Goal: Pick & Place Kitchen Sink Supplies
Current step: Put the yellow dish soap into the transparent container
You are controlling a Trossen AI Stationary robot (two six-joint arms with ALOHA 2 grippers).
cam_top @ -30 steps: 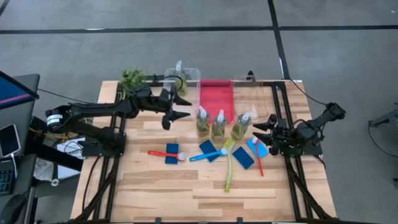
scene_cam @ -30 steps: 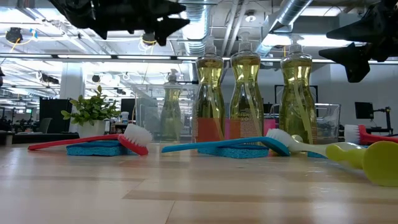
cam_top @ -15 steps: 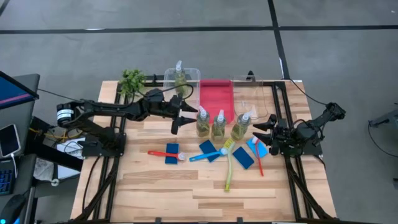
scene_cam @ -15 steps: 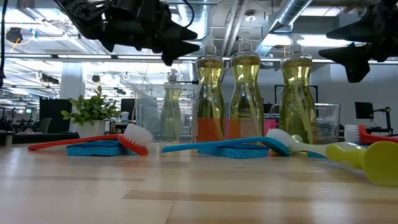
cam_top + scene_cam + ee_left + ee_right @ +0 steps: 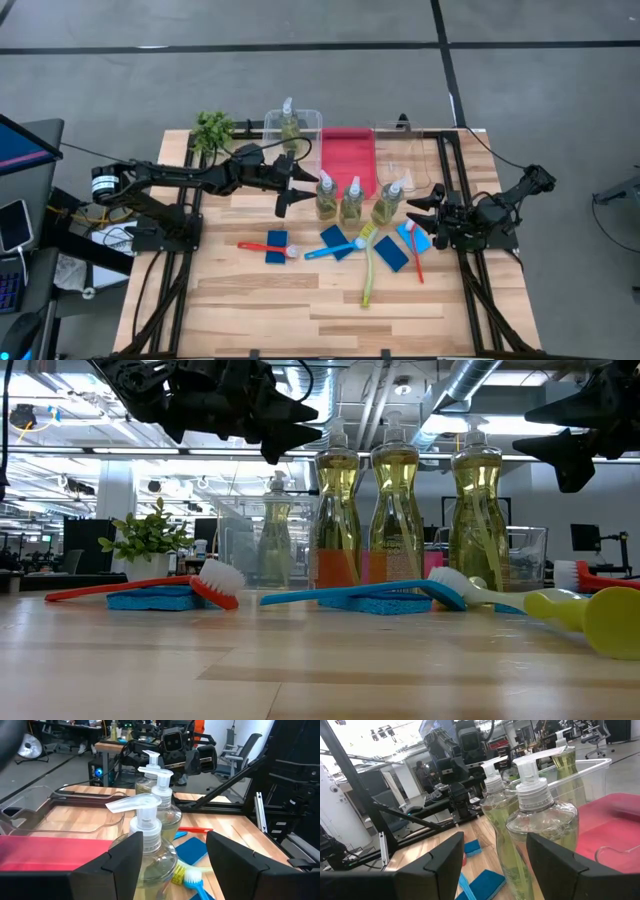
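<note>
So far we had one clear pump bottle of yellow-green soap (image 5: 289, 124) in the clear plastic tub (image 5: 312, 116); three bottles (image 5: 352, 201), sponges and brushes remained on the wooden table (image 5: 240, 300), our left gripper (image 5: 297, 186) spread beside them, right gripper (image 5: 425, 205) likewise open, empty.

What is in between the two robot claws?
Three soap bottles stand in a row between the left gripper and the right gripper. The high view shows it best, and both are open.
</note>
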